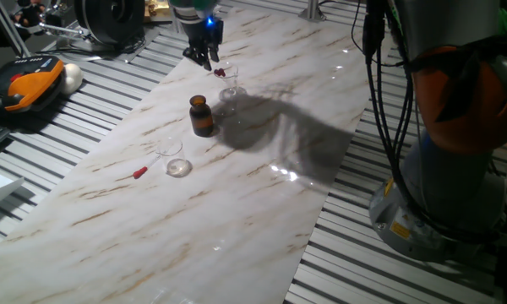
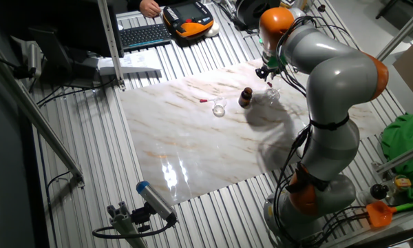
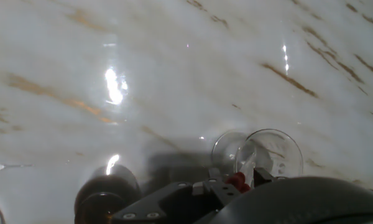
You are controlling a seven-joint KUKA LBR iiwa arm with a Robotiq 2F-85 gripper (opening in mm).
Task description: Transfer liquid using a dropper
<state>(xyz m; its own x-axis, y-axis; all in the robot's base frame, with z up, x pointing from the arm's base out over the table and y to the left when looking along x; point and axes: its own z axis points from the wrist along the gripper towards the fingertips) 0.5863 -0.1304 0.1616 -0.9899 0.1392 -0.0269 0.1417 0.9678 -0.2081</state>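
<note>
1. While the big grey and orange arm (image 2: pixel 330 89) bends over from its base at the edge, the marble-patterned bench (image 1: pixel 237 194) lies beneath it, with the arm's shadow falling across the far half.
2. At the end of the arm, the gripper (image 1: pixel 204 57) hangs over the far end of the bench, directly above a clear glass beaker (image 1: pixel 228 80). Its jaws stand partly open just above the red bulb of a dropper (image 1: pixel 220 73), whose tube points down into the beaker; the hand view shows the red bulb (image 3: pixel 237 181) sitting just over the beaker's rim (image 3: pixel 267 152).
3. Just beside the beaker, toward the middle of the bench, stands a small brown bottle (image 1: pixel 201 116), upright, with no cap that I can see on it.
4. Nearer still, a second small clear glass (image 1: pixel 177 160) sits apart from the bottle; I cannot tell whether it holds any liquid.
5. Close by that glass, a tiny red piece (image 1: pixel 140 173) lies flat on the marble, too small for me to say what it is.
</note>
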